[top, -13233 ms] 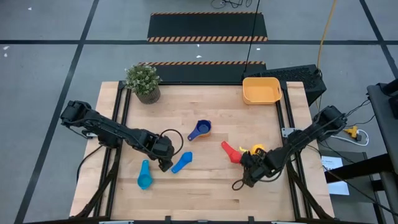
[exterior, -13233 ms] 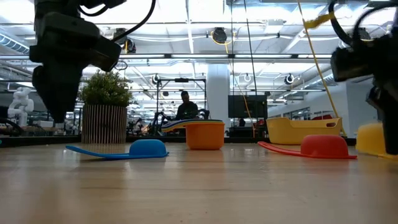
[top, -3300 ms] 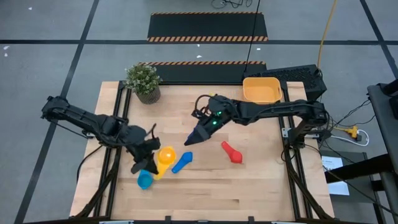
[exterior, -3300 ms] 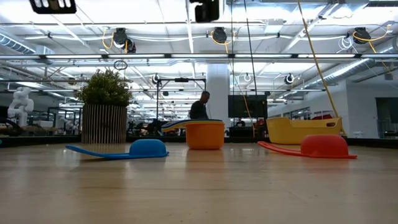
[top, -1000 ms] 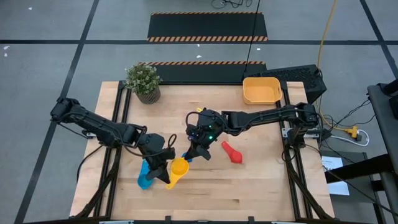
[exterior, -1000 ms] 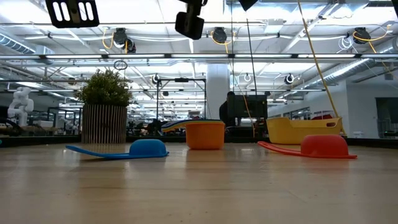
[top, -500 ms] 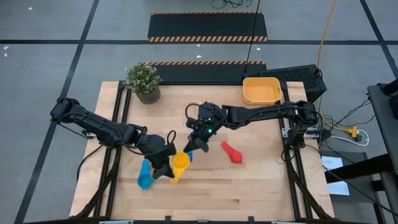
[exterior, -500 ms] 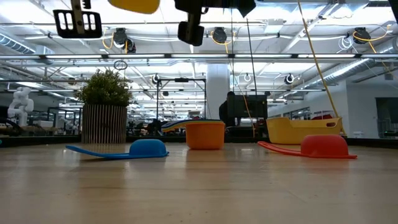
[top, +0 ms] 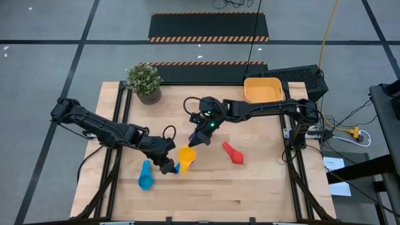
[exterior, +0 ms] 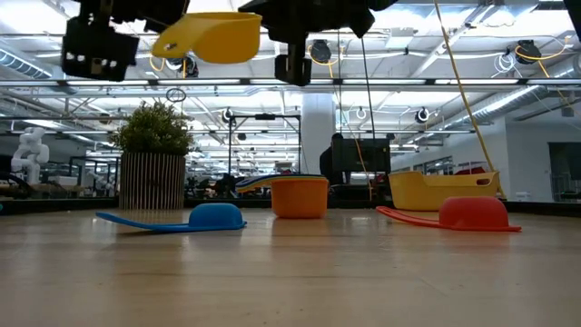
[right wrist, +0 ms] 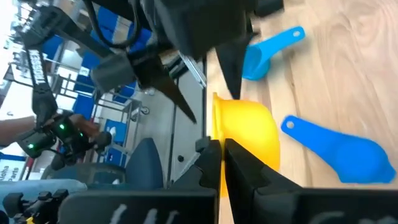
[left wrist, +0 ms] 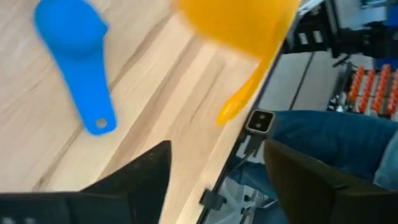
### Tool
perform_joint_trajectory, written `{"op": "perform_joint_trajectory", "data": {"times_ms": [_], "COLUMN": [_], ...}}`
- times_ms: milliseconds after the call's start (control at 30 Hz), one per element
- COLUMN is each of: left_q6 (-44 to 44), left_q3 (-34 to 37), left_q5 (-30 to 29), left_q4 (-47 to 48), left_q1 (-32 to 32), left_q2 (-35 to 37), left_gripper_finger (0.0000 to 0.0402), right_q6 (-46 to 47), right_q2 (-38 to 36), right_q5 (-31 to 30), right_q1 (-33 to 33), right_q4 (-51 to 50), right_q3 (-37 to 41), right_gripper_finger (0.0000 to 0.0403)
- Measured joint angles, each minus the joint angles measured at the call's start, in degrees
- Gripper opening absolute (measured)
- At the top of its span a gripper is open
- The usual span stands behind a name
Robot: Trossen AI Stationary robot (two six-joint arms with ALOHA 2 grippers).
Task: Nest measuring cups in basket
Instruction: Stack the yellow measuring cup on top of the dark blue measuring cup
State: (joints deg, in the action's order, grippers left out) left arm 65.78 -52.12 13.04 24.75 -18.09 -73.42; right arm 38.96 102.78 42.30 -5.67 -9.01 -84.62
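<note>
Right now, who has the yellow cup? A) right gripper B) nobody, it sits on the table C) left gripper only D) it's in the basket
A: the right gripper is shut on the yellow cup, which hangs high above the table; the left gripper stands open, off it.

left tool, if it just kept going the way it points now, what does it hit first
Most likely the yellow cup, which sits just ahead of the open left tool and is held by the right tool. Below it lie the blue cup and table; depth is unclear.
</note>
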Motion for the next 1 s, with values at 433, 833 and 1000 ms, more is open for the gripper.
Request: {"op": "perform_joint_trajectory", "data": {"times_ms": [433, 833, 1000], "left_q6": [3.61, 3.83, 3.33], "left_q3": [-0.06, 0.0, -0.02], "left_q5": [-4.57, -20.8, -25.26], "left_q4": [3.14, 4.02, 4.26], "left_q1": [-0.25, -0.03, 0.61], "left_q2": [3.07, 11.66, 15.53], "left_gripper_finger": [0.0296, 0.0296, 0.0296], "right_q6": [-1.81, -6.9, -6.73], "right_q2": [-0.68, -8.6, -12.8], "right_q5": [5.59, 5.85, 5.76], "right_q1": [-5.02, -11.9, -15.4], "right_q4": [-4.47, -13.43, -13.26], "right_q3": [0.02, 0.02, 2.19], "right_gripper_finger": [0.0, 0.0, 0.0]}}
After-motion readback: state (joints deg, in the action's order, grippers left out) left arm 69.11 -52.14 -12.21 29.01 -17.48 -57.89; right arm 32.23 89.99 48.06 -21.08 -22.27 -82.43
